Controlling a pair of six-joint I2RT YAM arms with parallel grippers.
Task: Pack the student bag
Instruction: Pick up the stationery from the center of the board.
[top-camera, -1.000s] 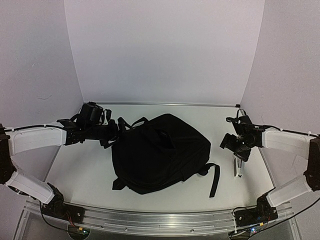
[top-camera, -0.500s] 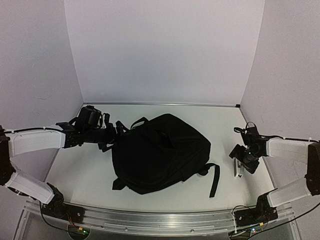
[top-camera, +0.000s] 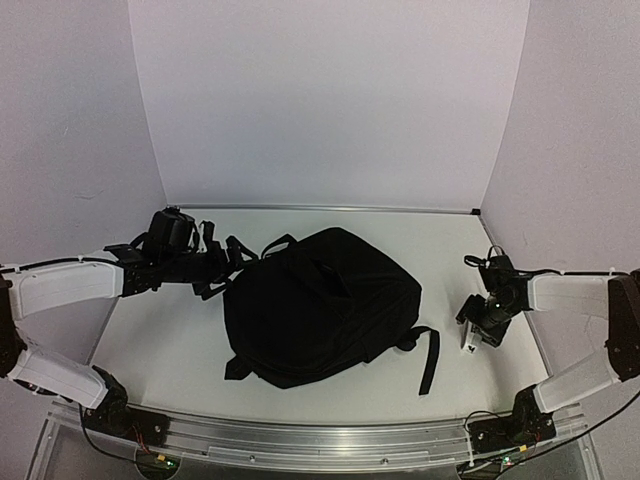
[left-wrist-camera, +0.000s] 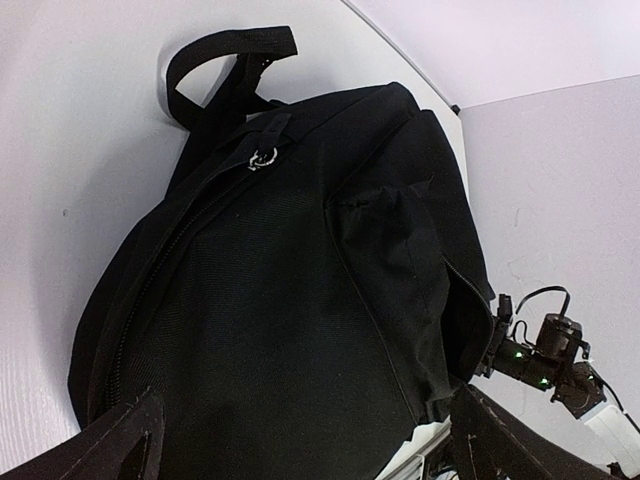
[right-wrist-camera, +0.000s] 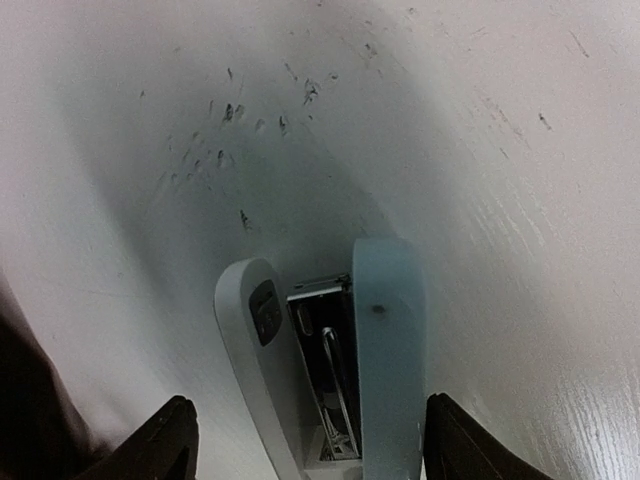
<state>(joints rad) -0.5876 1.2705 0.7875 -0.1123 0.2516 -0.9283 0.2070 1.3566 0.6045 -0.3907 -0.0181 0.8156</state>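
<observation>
— Two arms over the white table (top-camera: 165, 345); student bag (top-camera: 318, 305) where?

— Lying mid-table, between both arms; black, slumped, by far the bulkiest thing around; carry handle (left-wrist-camera: 250, 38) at the far-left end; one shoulder strap (top-camera: 430, 360) trailing off to the near right; metal zipper pull (left-wrist-camera: 263, 158) just below the handle.

— Left gripper (top-camera: 222, 262)?

— Hanging just beside the bag's far-left end, near the handle; fingers (left-wrist-camera: 120, 445) spread wide, gripping nothing; touching the straps or not, hard to tell from above.

— And the right gripper (top-camera: 480, 332)?

— Well apart from the bag, out toward the right edge; low over a pale blue-and-white stapler (right-wrist-camera: 335, 350) lying on its side; fingers (right-wrist-camera: 165, 445) parted, one on either side of the stapler's end, with a gap on one side only; no pinch on it.
</observation>
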